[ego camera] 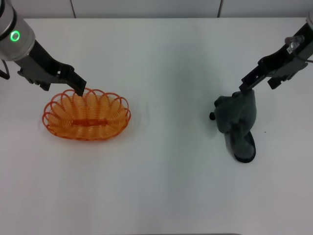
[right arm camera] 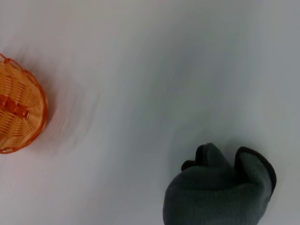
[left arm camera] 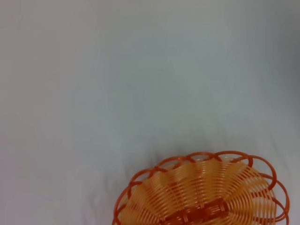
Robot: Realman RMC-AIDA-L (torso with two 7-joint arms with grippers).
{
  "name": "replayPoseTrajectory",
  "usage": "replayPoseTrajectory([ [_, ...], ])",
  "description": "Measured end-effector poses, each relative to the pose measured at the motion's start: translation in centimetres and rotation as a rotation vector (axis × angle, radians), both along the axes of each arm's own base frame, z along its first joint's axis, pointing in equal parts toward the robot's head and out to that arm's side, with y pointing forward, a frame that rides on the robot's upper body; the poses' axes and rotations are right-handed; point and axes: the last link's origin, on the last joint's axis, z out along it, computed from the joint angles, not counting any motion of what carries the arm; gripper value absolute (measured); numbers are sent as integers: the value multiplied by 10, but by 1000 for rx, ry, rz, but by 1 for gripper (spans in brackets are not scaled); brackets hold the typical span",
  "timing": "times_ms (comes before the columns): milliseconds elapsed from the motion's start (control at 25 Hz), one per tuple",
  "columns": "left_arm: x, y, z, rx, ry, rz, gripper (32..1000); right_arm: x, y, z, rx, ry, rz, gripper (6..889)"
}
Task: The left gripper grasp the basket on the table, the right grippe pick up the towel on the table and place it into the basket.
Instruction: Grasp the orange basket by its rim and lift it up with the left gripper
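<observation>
Towel [ego camera: 238, 125] sits bunched on the table under right hand [ego camera: 243, 88].

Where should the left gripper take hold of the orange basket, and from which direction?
Probably the looped rim on the far-left side of the basket, coming down from above. The left gripper is already at that edge, and the open scalloped loops offer a thin upright wall for the fingers to close across.
</observation>
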Motion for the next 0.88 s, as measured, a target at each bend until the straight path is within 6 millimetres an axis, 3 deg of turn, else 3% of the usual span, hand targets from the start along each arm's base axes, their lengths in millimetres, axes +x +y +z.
replayPoseTrajectory([
  [680,0,0,-1,-4,1,-2,876,0,-1,-1,-7,1,6,875],
  [880,-11,5,-4,14,29,9,877,-1,-1,-1,-7,2,7,875],
])
